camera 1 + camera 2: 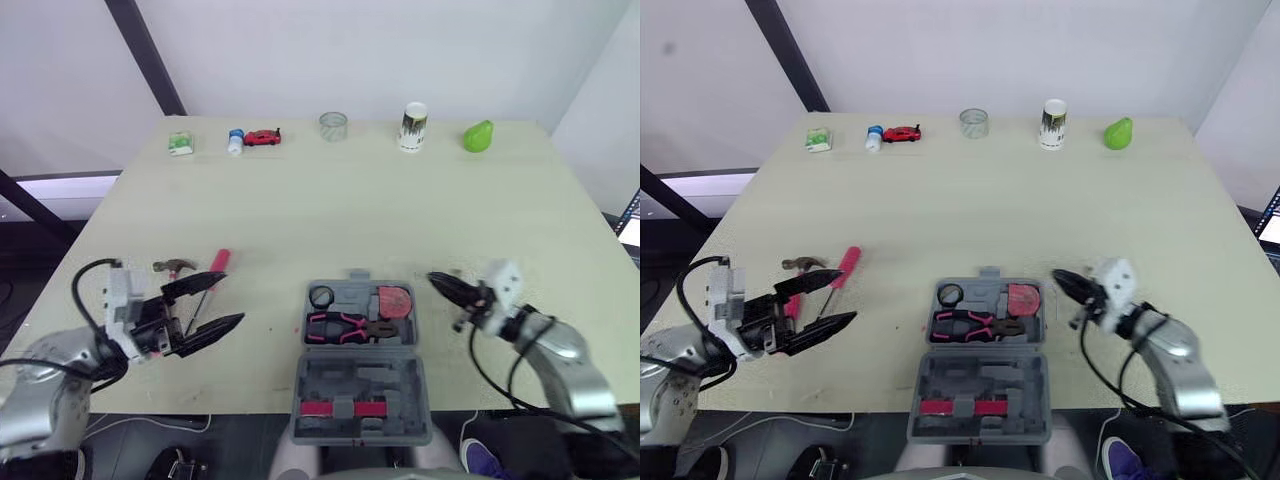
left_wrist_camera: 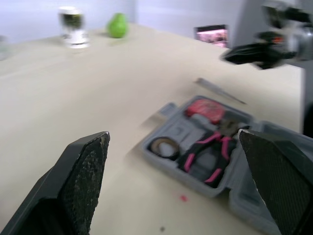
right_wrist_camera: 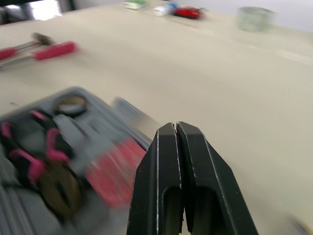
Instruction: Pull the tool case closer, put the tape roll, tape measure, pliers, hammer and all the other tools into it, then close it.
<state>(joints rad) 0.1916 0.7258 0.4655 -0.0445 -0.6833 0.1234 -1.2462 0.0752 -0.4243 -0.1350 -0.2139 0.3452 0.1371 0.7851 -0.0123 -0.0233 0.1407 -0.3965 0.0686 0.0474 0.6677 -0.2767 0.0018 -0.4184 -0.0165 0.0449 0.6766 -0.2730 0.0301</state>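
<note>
The case (image 1: 330, 392) lies open at the front middle of the desk (image 1: 300, 200), its near half seeming to reach past the front edge. In its far half sit the tape roll (image 1: 321, 297), the tape measure (image 1: 394, 301) and the pliers (image 1: 345, 326).

2 tools lie on the desk to the left of the case: the hammer (image 1: 175, 266) and a screwdriver (image 1: 219, 262) with a pink grip. The left pincer (image 1: 232, 298) hangs high beside them, spread wide and holding nothing. Its 2 fingers are in the air, well above the tools. The right pincer (image 1: 440, 283) is closed tight on nothing, just beside the case's right edge.

The hammer is probably the heaviest piece, stiff and head-heavy. Taken at the far end of the handle it would likely droop and twist between the pads. A hold on the shaft close under the head looks steadier.

The screwdriver should be light but round, so it may roll when nudged. The pink grip offers more to bite on than the thin bare shaft.

The case looks like hard, smooth, light plastic that may slide under a push. Closing it probably means folding 1 half over from its free edge, once every tool sits flat in its recess.
</note>
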